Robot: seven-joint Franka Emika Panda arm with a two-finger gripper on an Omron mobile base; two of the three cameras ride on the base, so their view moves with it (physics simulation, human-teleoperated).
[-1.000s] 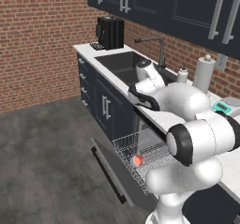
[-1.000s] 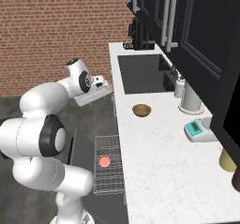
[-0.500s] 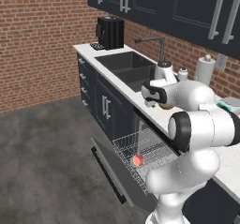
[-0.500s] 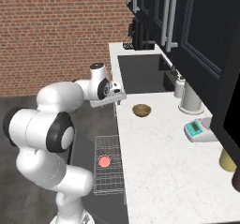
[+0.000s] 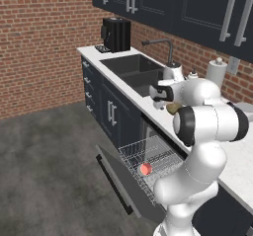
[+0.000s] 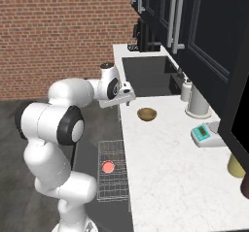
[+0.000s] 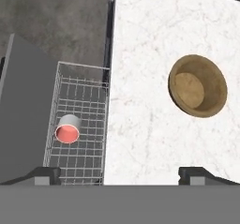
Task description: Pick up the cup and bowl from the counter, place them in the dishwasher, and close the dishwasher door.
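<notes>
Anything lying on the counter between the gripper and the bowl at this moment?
No. In the hand view the stretch from the open gripper up to the bowl is bare white counter.

Arm bent hard at elbow, forearm reaching fwd, wrist turned so hand [image 6: 127,98] points down. Hand [image 5: 159,103] empty, fingers [image 7: 197,175] spread wide, nothing betw. them. Both dark tips visible low in hand view, level w/ each other.
</notes>
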